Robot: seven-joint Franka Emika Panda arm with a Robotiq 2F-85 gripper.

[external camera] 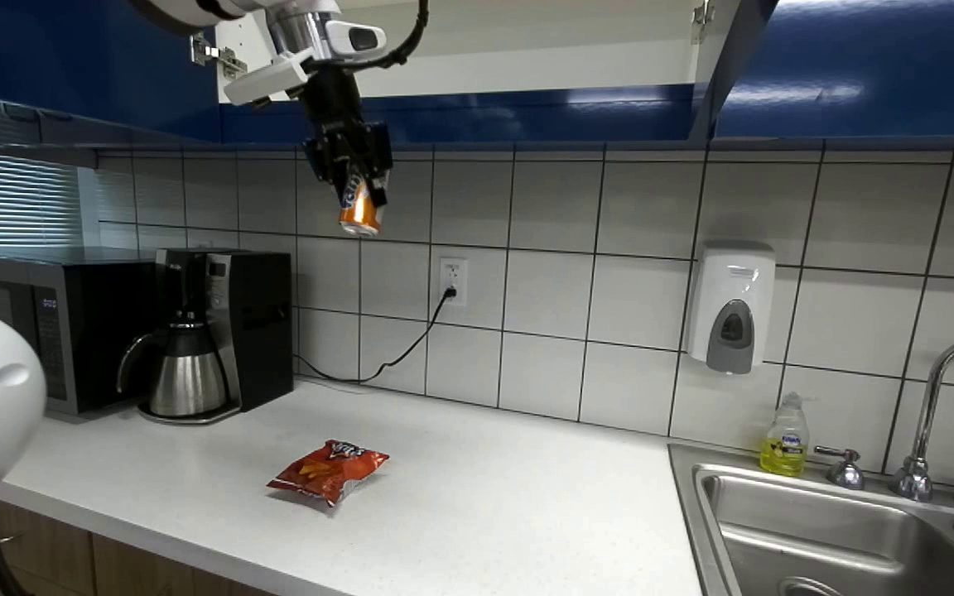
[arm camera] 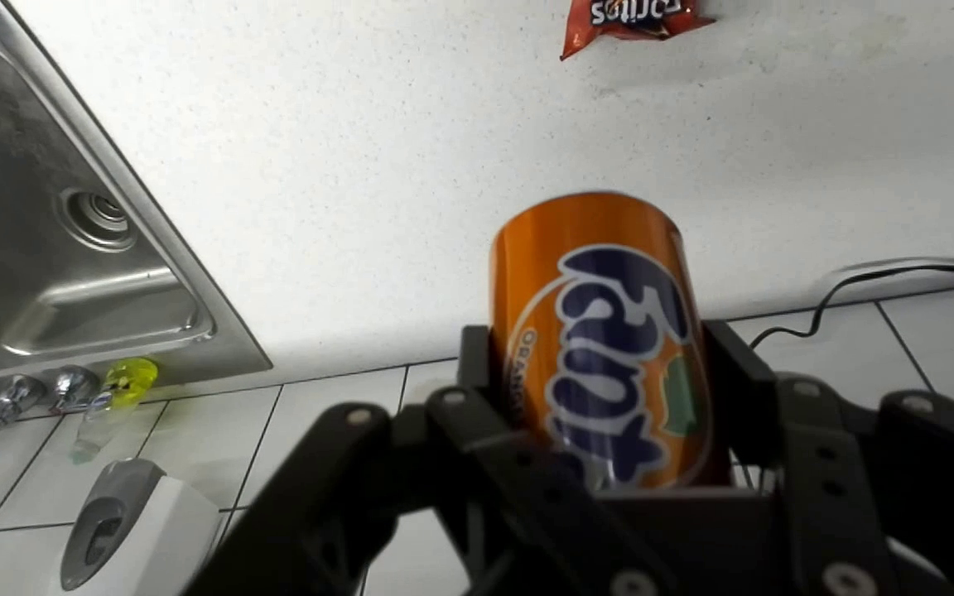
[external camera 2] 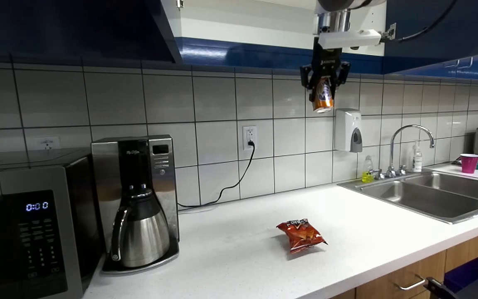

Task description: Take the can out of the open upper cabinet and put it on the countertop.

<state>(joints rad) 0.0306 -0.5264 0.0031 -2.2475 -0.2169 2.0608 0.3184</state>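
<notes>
Clasped from two sides by the black fingers of my gripper, an orange Fanta can hangs in midair above the white countertop, outside the open upper cabinet, whose pale interior shows between one and two o'clock from the can in an exterior view. I hold the can slightly tilted, its silvery lower end pointing down, well apart from the countertop. A red Doritos packet lies at six o'clock from the can in both exterior views, and at twelve in my wrist view. A steel coffee pot stands between seven and eight o'clock in both exterior views, with the sink near four. In an exterior view, a white soap dispenser hangs on the tiled wall between three and four o'clock.
</notes>
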